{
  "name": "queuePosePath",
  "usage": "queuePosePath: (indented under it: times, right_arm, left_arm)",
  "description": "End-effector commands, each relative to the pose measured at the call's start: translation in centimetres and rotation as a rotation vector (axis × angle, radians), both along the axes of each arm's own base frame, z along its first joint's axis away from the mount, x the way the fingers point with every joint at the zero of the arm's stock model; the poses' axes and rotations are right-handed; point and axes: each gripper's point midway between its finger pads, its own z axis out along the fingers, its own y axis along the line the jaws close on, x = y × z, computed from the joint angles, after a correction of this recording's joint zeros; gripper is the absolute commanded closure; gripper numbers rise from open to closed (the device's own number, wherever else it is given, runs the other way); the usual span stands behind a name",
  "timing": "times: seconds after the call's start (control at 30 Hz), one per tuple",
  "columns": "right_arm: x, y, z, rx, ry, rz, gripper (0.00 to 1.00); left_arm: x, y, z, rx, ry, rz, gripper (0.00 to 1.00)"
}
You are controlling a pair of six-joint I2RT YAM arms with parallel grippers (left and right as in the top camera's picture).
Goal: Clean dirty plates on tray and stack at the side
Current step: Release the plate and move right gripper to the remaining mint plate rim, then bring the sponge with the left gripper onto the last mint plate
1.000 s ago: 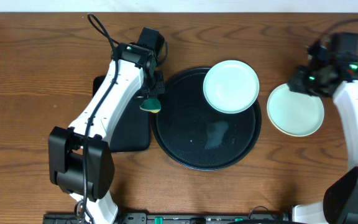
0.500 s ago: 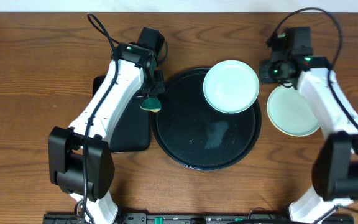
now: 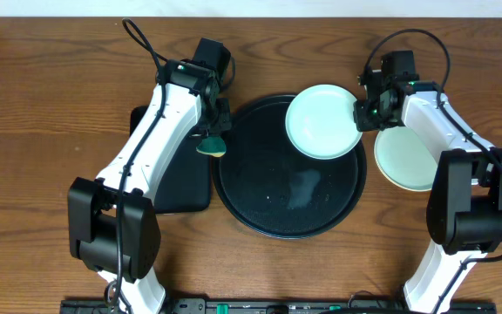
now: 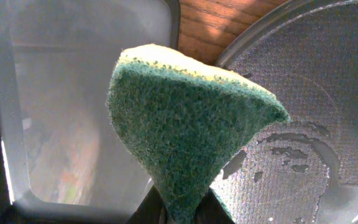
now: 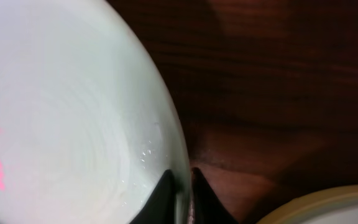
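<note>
I see my left end effector (image 3: 213, 133) pressed together on a green and yellow sponge (image 3: 211, 146), holding it above the gap between the round tray (image 3: 260, 205) and a small tray (image 3: 177, 187) to its left. In the left wrist view the sponge (image 4: 185, 130) fills the middle of the frame, pinched at its lower tip. The small tray (image 4: 73, 93) lies behind it on one side, and the round tray's textured floor (image 4: 316, 81), with wet patches, lies on the other. My right end effector (image 3: 362, 113) is at the right edge of a mint plate (image 3: 323, 121) that sits on the far right part of the round tray and overhangs its rim. In the right wrist view the two fingers (image 5: 197, 193) straddle that plate's rim (image 5: 61, 112), one on each side and close together, pinching it. A side plate (image 3: 410, 161) rests on the bench (image 3: 50, 105) just right of the tray, and its pale yellowish edge (image 5: 328, 208) shows in the corner of the wrist view.
</note>
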Motion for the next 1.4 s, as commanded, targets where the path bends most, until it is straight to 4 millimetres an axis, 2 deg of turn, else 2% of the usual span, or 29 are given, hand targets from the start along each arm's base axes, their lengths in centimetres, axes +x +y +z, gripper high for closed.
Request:
queuePosePath:
  times: [0.0,0.1,0.23,0.33,0.37,0.43,0.63,0.83,0.93,1.07,1.27,1.33,1.37]
  right_arm:
    - [0.2,1.2,0.8,0.039,-0.011,0.032,0.97]
    - [0.2,2.6,2.1,0.118,-0.027,0.053,0.99]
    - [-0.4,3.9,5.1,0.187,-0.037,0.022,0.99]
    - [-2.0,5.2,7.1,0.218,-0.009,-0.027,0.99]
    - [-3.0,6.0,7.5,0.224,0.022,-0.038,0.99]
    - [-4.4,7.0,7.4,0.221,0.071,-0.032,0.99]
    - [-8.0,8.5,4.1,0.147,0.223,-0.074,0.99]
    - [-9.3,8.6,0.7,0.124,0.328,-0.140,0.99]
    - [-9.4,8.5,-1.0,0.114,0.365,-0.166,0.99]
    - [-9.7,8.6,-3.5,0.102,0.422,-0.215,0.99]
    - [-10.5,8.8,-5.4,0.086,0.482,-0.250,0.99]
    - [-10.7,8.9,-5.6,0.082,0.489,-0.247,0.99]
    - [-10.8,8.9,-5.8,0.080,0.493,-0.246,0.99]
  left_arm:
    - [0.3,0.4,0.0,0.013,-0.003,-0.005,0.92]
    - [0.3,0.4,0.0,0.013,-0.004,-0.005,0.92]
    - [0.4,0.3,0.0,0.012,-0.006,-0.005,0.92]
    - [0.4,0.3,0.0,0.011,-0.009,-0.005,0.93]
    - [0.5,0.3,0.0,0.011,-0.011,-0.006,0.93]
    - [0.6,0.2,0.0,0.009,-0.016,-0.007,0.93]
    - [0.8,0.0,0.1,0.005,-0.027,-0.011,0.92]
    - [0.8,-0.1,0.1,0.001,-0.025,-0.012,0.93]
    - [0.5,-0.8,-0.1,-0.032,-0.012,-0.022,0.93]
    - [-0.1,-2.5,-1.0,-0.059,-0.004,-0.057,0.92]
    - [-0.4,-5.5,-1.6,-0.089,-0.033,-0.075,0.92]
    - [-0.4,-7.1,-1.4,-0.102,-0.058,-0.101,0.92]
    - [-0.3,-8.8,-1.2,-0.117,-0.087,-0.136,0.93]
